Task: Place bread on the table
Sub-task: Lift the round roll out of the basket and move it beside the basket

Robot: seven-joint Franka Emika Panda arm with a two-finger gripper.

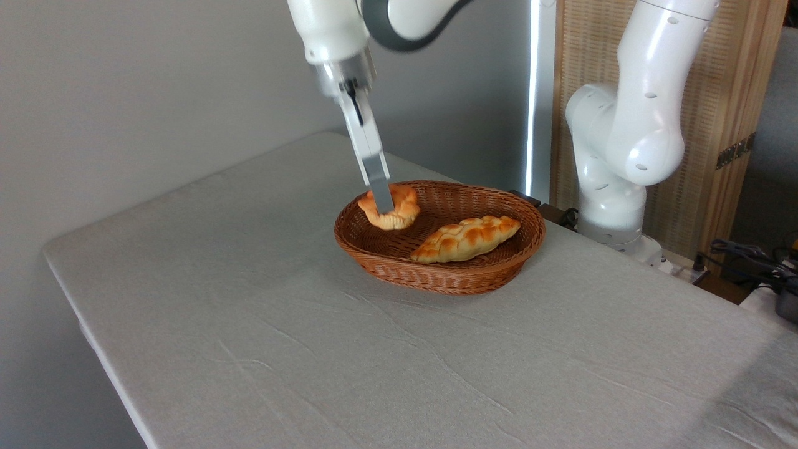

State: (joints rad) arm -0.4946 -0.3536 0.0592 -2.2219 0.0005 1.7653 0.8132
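Observation:
The bread [405, 211], a small golden-orange knotted bun, is at the left end of the brown wicker basket [499, 274], level with its rim and seemingly raised off the basket floor. My gripper [385, 202] comes down from above at a slant and is shut on the bread. One long grey finger [377, 171] crosses the front of the bun and the other is hidden behind it. The table [249, 299], covered in wrinkled light grey cloth, spreads out left of and in front of the basket.
A longer braided loaf [464, 238] lies in the right half of the basket. The arm's white base [614, 187] stands at the table's back right edge. Cables [742, 252] lie at the far right. A grey wall runs behind.

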